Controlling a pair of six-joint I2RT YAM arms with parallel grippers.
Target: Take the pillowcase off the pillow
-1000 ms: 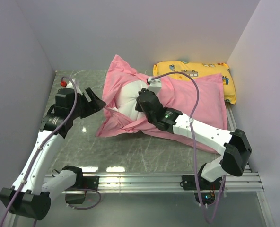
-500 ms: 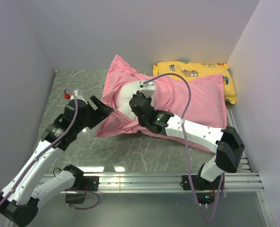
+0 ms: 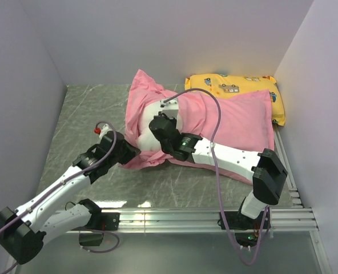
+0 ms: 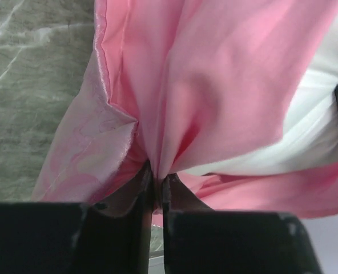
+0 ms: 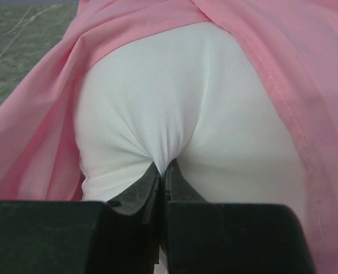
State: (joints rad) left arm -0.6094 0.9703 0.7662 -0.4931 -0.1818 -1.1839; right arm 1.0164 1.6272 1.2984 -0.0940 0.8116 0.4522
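The pink satin pillowcase (image 3: 237,123) lies across the middle of the table, its left end open and rumpled. The white pillow (image 3: 148,127) bulges out of that opening. My left gripper (image 3: 132,153) is at the lower left edge of the opening, shut on a pinched fold of the pillowcase (image 4: 169,103). The gripper (image 4: 157,178) has pink cloth bunched between its jaws. My right gripper (image 3: 155,127) reaches in from the right and is shut on a pinch of the white pillow (image 5: 174,108). The gripper (image 5: 164,169) has white cloth puckering into its tips.
A smaller yellow pillow (image 3: 237,87) printed with cartoon vehicles lies behind the pink one at the back right, against the right wall. Grey marble tabletop (image 3: 89,108) shows to the left. An aluminium rail (image 3: 174,217) runs along the near edge.
My left arm swung right and forward to the pillowcase's lower left edge, and its open gripper closed on the pink fabric. The right gripper drew the white pillow slightly left.
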